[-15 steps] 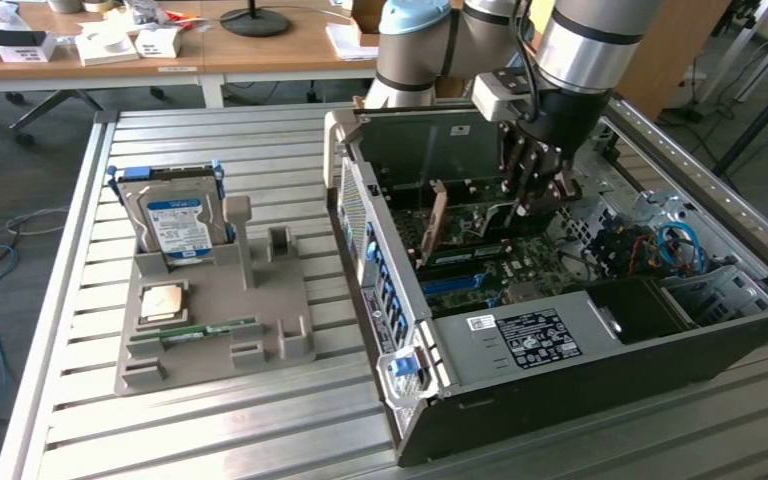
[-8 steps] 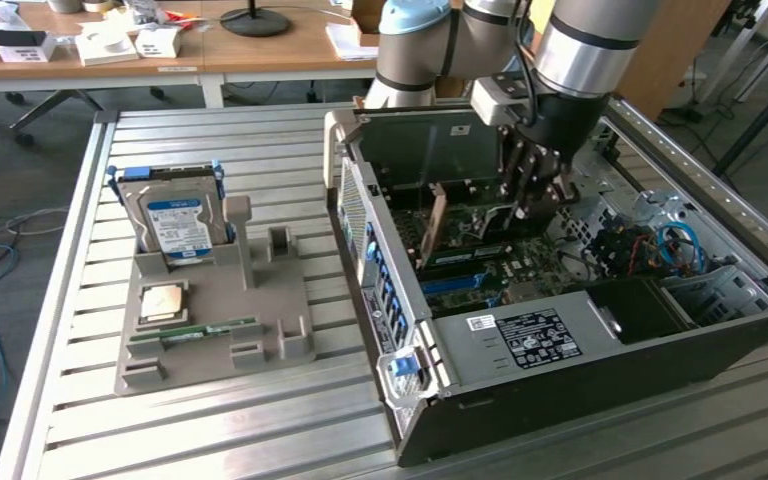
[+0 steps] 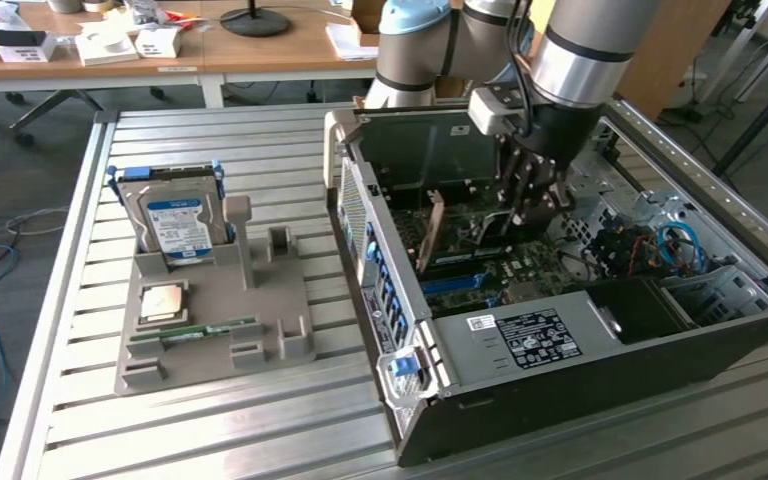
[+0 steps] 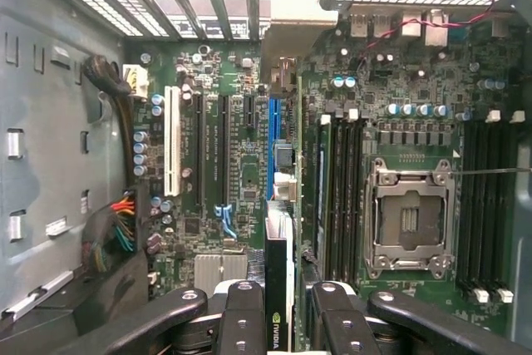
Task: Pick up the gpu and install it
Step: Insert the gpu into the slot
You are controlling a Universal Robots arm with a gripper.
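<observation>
The hard drive point(image 3: 177, 225) stands in the tray point(image 3: 211, 345) at the exterior view's left. Inside the case point(image 3: 518, 400), my gripper point(image 3: 534, 205) is closed partway on the gpu point(image 4: 277, 288) (edge-on, logo showing), over the blue slot point(image 4: 273, 122). I judge this the installing step: seating wants the gpu square to that slot.

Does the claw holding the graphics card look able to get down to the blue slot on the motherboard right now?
Probably yes. The claw is inside the open case, gripping the graphics card roughly above the blue slot, and nothing seems to lie between them; the cables sit off to one side.
</observation>
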